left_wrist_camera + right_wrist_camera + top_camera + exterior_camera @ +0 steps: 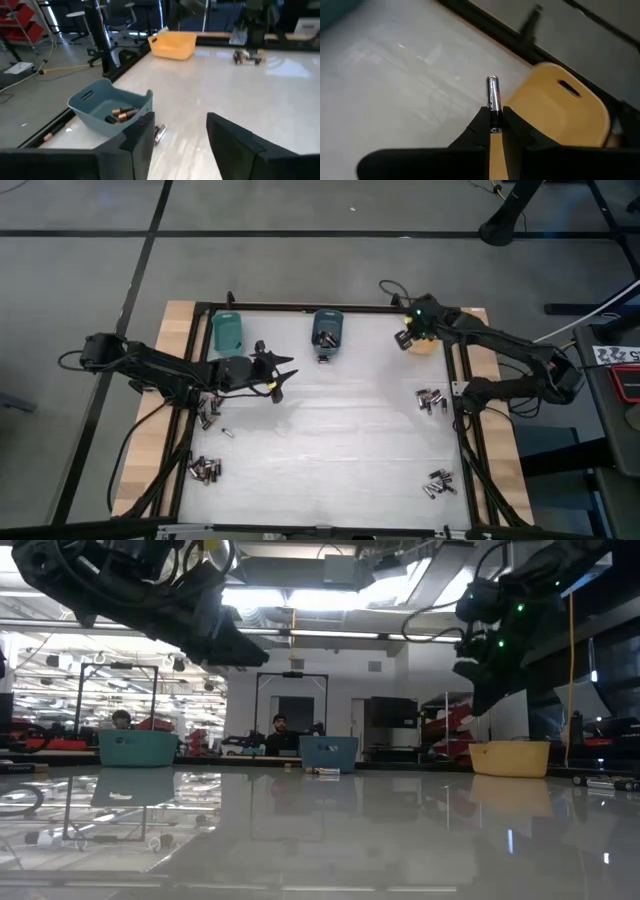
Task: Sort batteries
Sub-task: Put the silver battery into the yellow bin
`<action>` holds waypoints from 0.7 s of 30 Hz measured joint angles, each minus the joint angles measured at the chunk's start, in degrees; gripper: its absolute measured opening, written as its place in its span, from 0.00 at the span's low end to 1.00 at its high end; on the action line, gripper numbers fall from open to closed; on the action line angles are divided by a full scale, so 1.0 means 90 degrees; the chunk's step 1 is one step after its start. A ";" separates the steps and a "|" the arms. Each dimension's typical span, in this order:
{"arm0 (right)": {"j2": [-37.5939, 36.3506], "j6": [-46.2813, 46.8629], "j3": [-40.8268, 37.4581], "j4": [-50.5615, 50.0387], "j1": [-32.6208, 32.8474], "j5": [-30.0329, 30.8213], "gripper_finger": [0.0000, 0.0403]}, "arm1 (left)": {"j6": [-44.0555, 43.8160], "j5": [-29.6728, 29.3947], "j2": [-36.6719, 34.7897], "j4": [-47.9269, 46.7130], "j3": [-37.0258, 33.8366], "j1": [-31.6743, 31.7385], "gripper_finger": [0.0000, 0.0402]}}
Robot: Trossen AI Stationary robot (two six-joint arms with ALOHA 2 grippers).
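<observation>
My right gripper (493,131) is shut on a single battery (492,97) and hovers at the edge of the orange bin (560,112) at the table's far right (405,337). My left gripper (180,137) stands open with nothing between its fingers. It is held above the table just in front of the blue bin (112,107), which holds a few batteries. One more battery (160,134) lies on the table by that bin's near wall. The teal bin (228,330) stands at the far left. Loose batteries lie in small heaps (205,470) (432,398) (440,482). My right gripper pinches the battery by one end (493,120) between its two fingertips. The rest of the battery sticks out past the fingertips, in line with the fingers. The fingers slant downward. The battery is lifted clear of the table, beside the orange bin's rim.
A black frame (300,308) borders the white table top. Another heap of batteries (208,412) and a single one (228,432) lie under my left arm. The middle of the table lies bare. A person sits in the room far behind the table (280,730).
</observation>
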 joint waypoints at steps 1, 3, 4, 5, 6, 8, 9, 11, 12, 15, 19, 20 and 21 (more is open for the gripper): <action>0.0055 0.0083 0.0000 -0.0045 -0.0148 0.0000 0.05 | 0.0038 0.0000 0.0001 -0.0079 0.0000 -0.0021 0.44; 0.0181 0.0245 0.0000 -0.0208 -0.0370 0.0001 0.05 | 0.0096 0.0001 0.0001 -0.0220 0.0000 -0.0038 0.44; 0.0267 0.0323 0.0000 -0.0258 -0.0456 0.0005 0.05 | 0.0145 0.0002 0.0000 -0.0267 0.0000 -0.0040 0.44; 0.0366 0.0415 0.0000 -0.0312 -0.0527 0.0009 0.05 | 0.0163 0.0004 0.0000 -0.0307 0.0000 -0.0040 0.44; 0.0474 0.0473 0.0000 -0.0375 -0.0584 0.0008 0.05 | 0.0188 0.0004 0.0000 -0.0325 0.0000 -0.0040 0.44; 0.0695 0.0523 0.0000 -0.0423 -0.0648 0.0030 0.05 | 0.0279 0.0001 0.0002 -0.0362 0.0000 -0.0040 0.43; 0.0807 0.0535 0.0000 -0.0425 -0.0659 0.0087 0.05 | 0.0330 0.0001 0.0001 -0.0389 0.0000 -0.0040 0.43; 0.1002 0.0633 0.0000 -0.0432 -0.0655 0.0368 0.06 | 0.0367 0.0003 0.0002 -0.0418 0.0000 -0.0040 0.43; 0.1079 0.0692 0.0000 -0.0463 -0.0653 0.0535 0.08 | 0.0368 0.0002 0.0000 -0.0433 0.0000 -0.0040 0.43; 0.1235 0.0826 0.0000 -0.0570 -0.0653 0.0882 0.15 | 0.0364 0.0004 0.0000 -0.0479 0.0000 -0.0038 0.43; 0.1259 0.0854 0.0002 -0.0626 -0.0653 0.0781 0.24 | 0.0343 0.0004 0.0000 -0.0688 0.0000 -0.0038 0.43; 0.1259 0.0869 0.0002 -0.0628 -0.0653 0.0732 0.25 | 0.0343 0.0004 0.0000 -0.0732 0.0000 -0.0038 0.43; 0.1259 0.0871 0.0002 -0.0629 -0.0653 0.0686 0.27 | 0.0344 0.0004 0.0000 -0.0751 0.0000 -0.0038 0.43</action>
